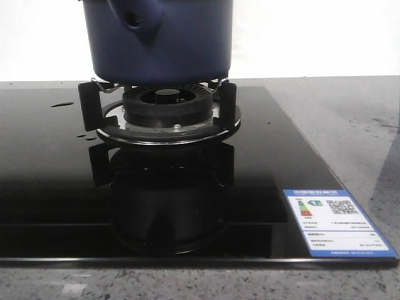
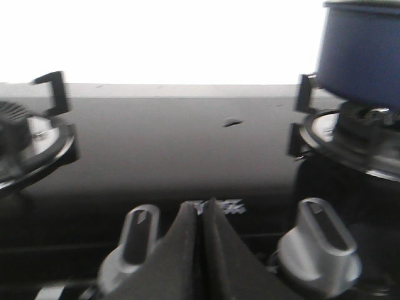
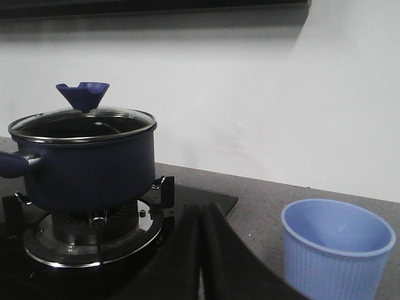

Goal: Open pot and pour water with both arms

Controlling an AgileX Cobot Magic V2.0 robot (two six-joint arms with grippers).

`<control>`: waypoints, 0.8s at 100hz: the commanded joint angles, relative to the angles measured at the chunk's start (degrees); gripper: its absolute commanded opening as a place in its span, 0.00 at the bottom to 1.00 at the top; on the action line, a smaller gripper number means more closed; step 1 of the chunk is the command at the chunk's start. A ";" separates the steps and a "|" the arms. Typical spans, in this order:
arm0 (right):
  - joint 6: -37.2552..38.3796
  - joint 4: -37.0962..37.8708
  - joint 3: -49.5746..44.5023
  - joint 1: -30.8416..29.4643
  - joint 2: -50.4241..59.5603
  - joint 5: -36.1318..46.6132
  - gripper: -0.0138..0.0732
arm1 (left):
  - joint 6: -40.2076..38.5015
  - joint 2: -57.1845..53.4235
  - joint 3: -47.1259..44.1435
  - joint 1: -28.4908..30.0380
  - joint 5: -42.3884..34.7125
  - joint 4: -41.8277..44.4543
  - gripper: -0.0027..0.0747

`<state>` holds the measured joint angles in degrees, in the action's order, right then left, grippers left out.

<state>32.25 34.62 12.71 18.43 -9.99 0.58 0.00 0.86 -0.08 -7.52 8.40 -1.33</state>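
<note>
Right wrist view shows the lid [image 3: 82, 117] on the pot [image 3: 84, 164], cup [image 3: 337, 249] right of it. Both grippers [image 2: 201, 209] [image 3: 201, 212] sit pressed together, empty. A crooked grab could let that lid slip.

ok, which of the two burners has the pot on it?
In the left wrist view, the burner carrying the navy pot, behind the larger-looking knob. The other burner is bare.
</note>
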 commanded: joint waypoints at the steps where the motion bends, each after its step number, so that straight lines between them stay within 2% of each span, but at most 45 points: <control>1: -0.09 0.60 1.43 0.05 -0.33 3.75 0.07 | -0.96 -0.68 -1.81 2.36 0.66 0.34 0.01; 14: -0.09 0.60 1.43 0.05 -0.33 3.75 0.07 | -0.96 -2.63 -1.81 4.99 8.30 0.50 0.01; 80: -0.09 0.60 1.43 0.05 -0.33 3.75 0.07 | -0.96 -2.63 -1.81 5.63 8.06 0.72 0.01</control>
<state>32.25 34.62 12.71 18.43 -9.99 0.67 -0.62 -0.27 -0.08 -2.05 18.80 -0.70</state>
